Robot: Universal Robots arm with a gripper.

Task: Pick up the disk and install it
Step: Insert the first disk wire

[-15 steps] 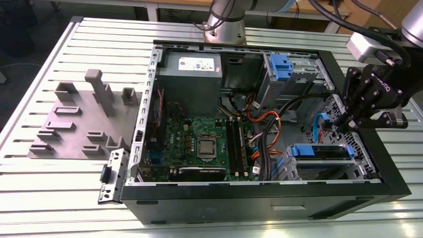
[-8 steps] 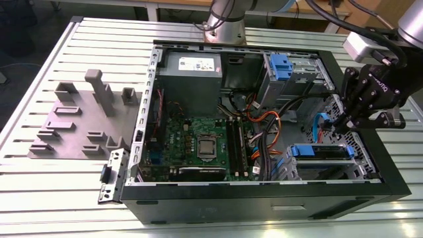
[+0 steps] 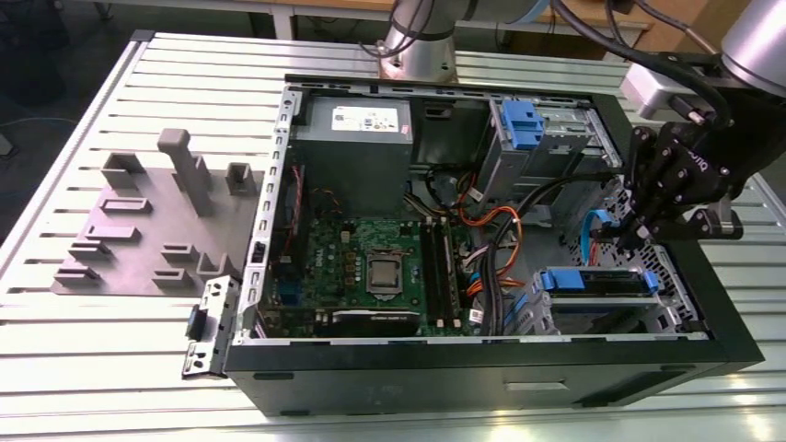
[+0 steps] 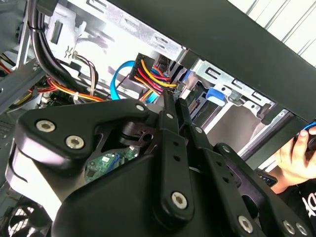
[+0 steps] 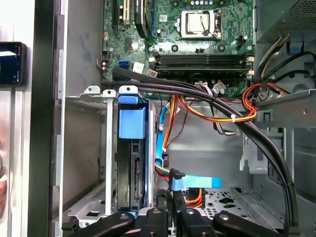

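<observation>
We see the disk [image 5: 133, 163] edge-on in its bay, label hidden, lower end behind the gripper [image 5: 170, 197] linkage. Fingertips sit too close together for us to tell their state. A hand [image 4: 296, 160] is cut by the second wrist view's edge. Power supply [image 3: 356, 124] sticker unreadable.

Surface: silver-grey ribbed metal table [image 3: 74, 350] | On it: open black desktop computer case [image 3: 491, 378], lying on its side beneath the gripper [image 3: 639, 241] | Also on it: grey plastic fixture plate with upright blocks [image 3: 142, 230], well away from the gripper, past the case, toward the exterior view's left
</observation>
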